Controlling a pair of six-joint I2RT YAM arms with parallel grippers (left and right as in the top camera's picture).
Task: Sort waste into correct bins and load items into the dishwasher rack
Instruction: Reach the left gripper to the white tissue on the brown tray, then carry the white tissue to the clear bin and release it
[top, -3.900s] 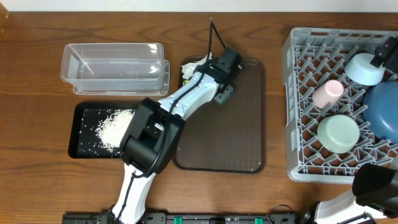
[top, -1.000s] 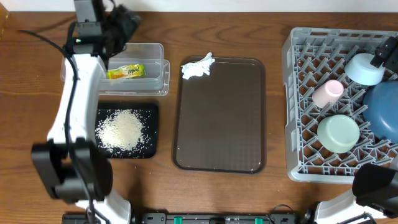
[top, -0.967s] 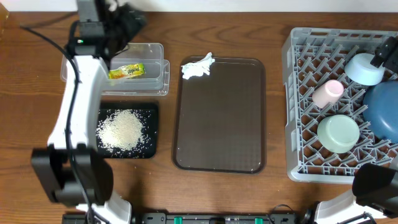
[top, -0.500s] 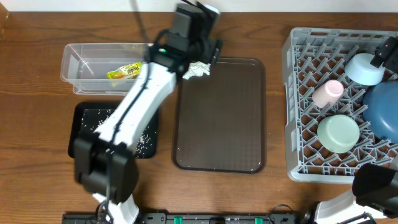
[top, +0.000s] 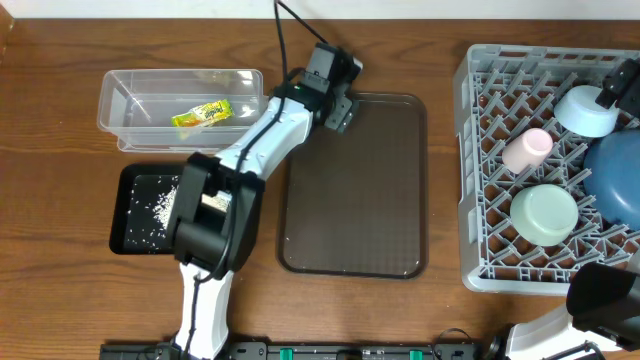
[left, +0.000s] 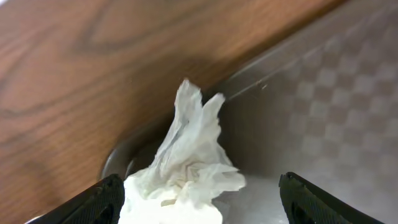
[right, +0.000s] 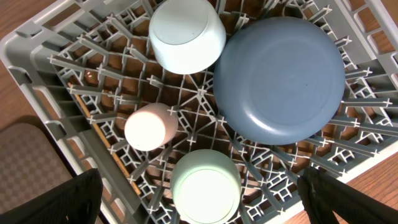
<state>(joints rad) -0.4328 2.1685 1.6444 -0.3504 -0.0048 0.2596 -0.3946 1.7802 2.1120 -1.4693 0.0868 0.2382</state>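
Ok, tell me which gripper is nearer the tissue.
Left. The left gripper straddles the tissue at the tray's corner; the right gripper hangs over the dish rack, well away.

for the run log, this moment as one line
left claw: open around tissue at brown tray corner | wrapper: in tub | rice: in black tray | right claw: open over rack

Overhead: fixed above the desk (top: 60, 290), facing straight down, far off, my widest view.
Left wrist: on my left hand (left: 202, 199), very near, tilted down at the brown tray (left: 323, 112) corner; shares that corner with overhead.
Right wrist: on my right hand (right: 199, 199), well above the rack (right: 37, 28), facing down; shares the rack's load with overhead.
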